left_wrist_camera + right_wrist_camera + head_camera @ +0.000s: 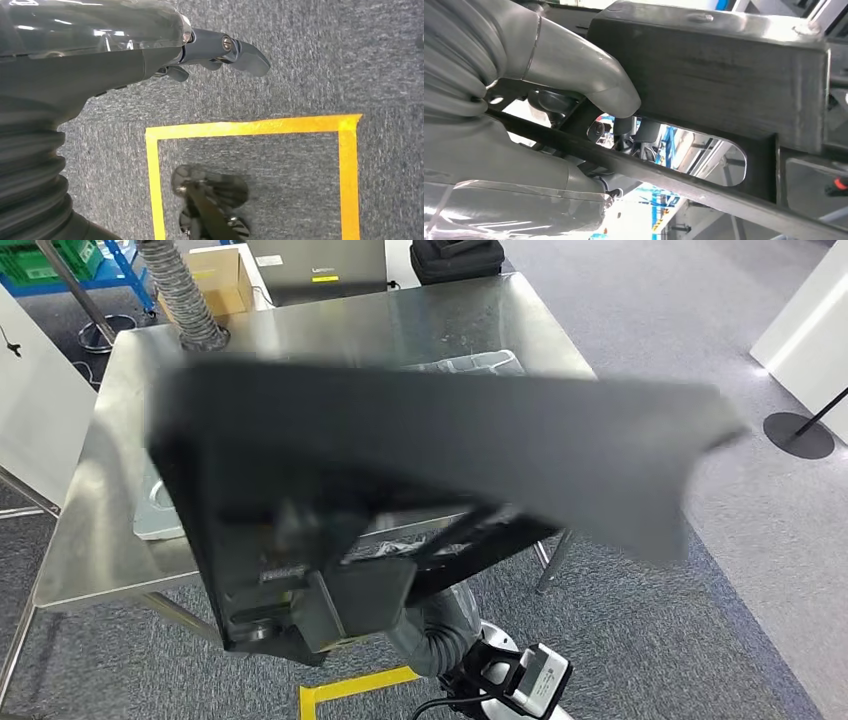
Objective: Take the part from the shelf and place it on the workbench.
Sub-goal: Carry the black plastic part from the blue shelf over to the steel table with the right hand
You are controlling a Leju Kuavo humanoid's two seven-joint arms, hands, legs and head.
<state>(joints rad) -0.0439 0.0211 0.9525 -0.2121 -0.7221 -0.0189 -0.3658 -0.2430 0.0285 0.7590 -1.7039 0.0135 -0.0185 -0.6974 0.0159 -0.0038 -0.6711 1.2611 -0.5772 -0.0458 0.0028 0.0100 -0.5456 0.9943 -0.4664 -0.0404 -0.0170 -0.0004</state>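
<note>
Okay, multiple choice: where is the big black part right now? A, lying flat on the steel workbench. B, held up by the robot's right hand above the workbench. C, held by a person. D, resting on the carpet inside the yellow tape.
B: the right hand grips the black part through its slot, and the head view shows it tilted above the steel workbench, not lying on it.
</note>
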